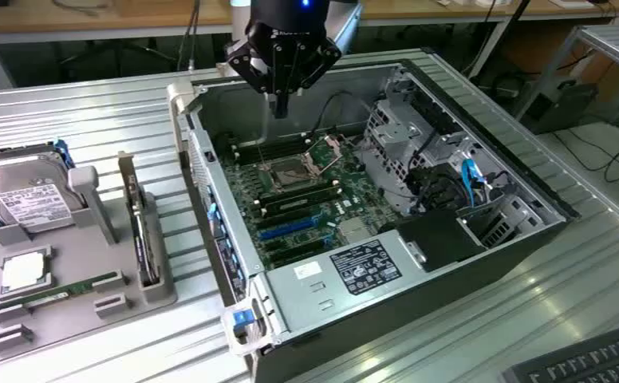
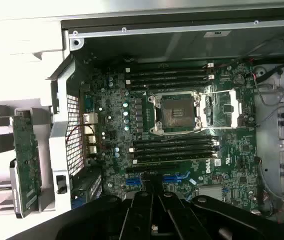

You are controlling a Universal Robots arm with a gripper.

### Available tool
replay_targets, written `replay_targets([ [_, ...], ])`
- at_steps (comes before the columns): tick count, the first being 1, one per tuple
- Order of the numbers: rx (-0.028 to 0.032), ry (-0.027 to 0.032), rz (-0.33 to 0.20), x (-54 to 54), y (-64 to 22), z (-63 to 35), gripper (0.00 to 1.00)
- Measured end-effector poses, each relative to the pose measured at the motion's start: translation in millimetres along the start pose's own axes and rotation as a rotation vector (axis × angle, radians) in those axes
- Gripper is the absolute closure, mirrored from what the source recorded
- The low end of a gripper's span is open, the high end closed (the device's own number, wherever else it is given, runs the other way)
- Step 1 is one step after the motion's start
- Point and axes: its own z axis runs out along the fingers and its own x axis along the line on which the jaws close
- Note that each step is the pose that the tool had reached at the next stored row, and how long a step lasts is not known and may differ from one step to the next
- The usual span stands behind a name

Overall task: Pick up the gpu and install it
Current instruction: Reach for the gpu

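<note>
I have the gripper [image 1: 280,110] hanging over the open computer case [image 1: 211,203], just inside its far rim and above the motherboard [image 1: 309,199]. Its two fingers are pressed together into one narrow dark tip, with nothing between them. In the wrist view the gripper [image 2: 152,186] looks straight down onto the motherboard [image 2: 112,125], with the bare processor socket [image 2: 176,112] near the middle and dark memory slots on either side of it.

The gpu [image 1: 139,231] has not been picked up. It stands on edge in a slot of the grey tray [image 1: 76,319], which lies on the slatted metal table [image 1: 96,120] at the exterior view's left, just beside the case's wall. The gripper is well apart from it. In the wrist view the gpu [image 2: 28,160] shows as a narrow green board upright in its grey holder, outside the case's perforated rear panel.

On the same tray, a silver hard drive [image 1: 28,199] leans in its cradle farther to the exterior view's left, and a thin green memory stick [image 1: 60,291] stands on edge nearer the camera. Inside the case, a black labelled power supply [image 1: 368,267] sits at the near end, and the processor socket [image 1: 288,170] lies open below the gripper.
</note>
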Motion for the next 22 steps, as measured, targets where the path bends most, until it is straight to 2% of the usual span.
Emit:
replay_targets([
  [4, 0.0000, 0.0000, 0.000, 0.0, 0.0, 0.0, 0.89],
  [6, 0.0003, 0.0001, 0.000, 4.5, -0.7, -0.1, 0.89],
  [9, 0.0001, 0.0000, 0.000, 22.7, -3.9, -0.6, 0.89],
  [22, 0.0000, -0.0001, 0.000, 80.2, -16.3, -2.4, 0.89],
])
